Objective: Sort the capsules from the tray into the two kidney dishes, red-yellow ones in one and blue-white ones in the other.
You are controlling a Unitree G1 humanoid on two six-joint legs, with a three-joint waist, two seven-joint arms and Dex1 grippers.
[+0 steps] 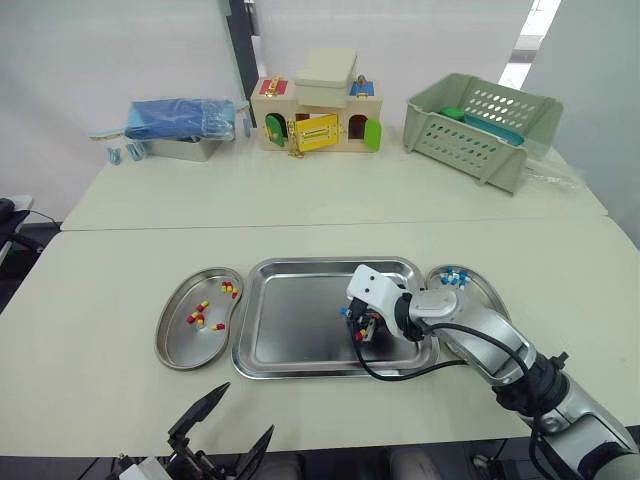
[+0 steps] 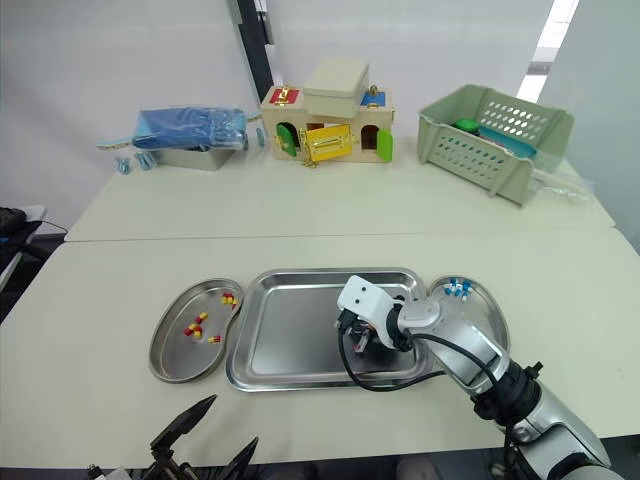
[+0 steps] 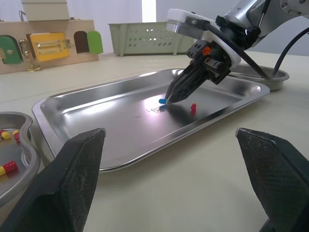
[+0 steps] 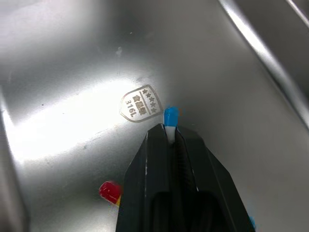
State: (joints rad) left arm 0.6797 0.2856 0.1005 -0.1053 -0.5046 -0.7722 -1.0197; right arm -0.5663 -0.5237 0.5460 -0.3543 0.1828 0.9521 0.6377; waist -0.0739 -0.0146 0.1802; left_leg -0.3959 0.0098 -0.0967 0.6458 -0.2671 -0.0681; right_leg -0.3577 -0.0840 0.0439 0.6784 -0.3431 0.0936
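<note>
Down on the tray [image 1: 290, 320] floor, the right gripper [image 4: 169, 130] pinches a blue-white capsule [image 4: 170, 117] between closed fingers, a red-yellow capsule [image 4: 109, 191] lying just beside. Flanking the tray, the left dish [image 1: 178, 348] holds red-yellow capsules [image 1: 198, 315], the right dish [image 1: 487, 292] blue-white capsules [image 1: 455, 277]. The left gripper [image 1: 246, 410] hangs open over the surface's [image 1: 100, 290] near edge.

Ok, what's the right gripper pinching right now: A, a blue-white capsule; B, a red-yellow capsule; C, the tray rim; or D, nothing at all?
A: the right gripper is shut on a blue-white capsule, its blue end poking out past the fingertips, just above the tray.
</note>
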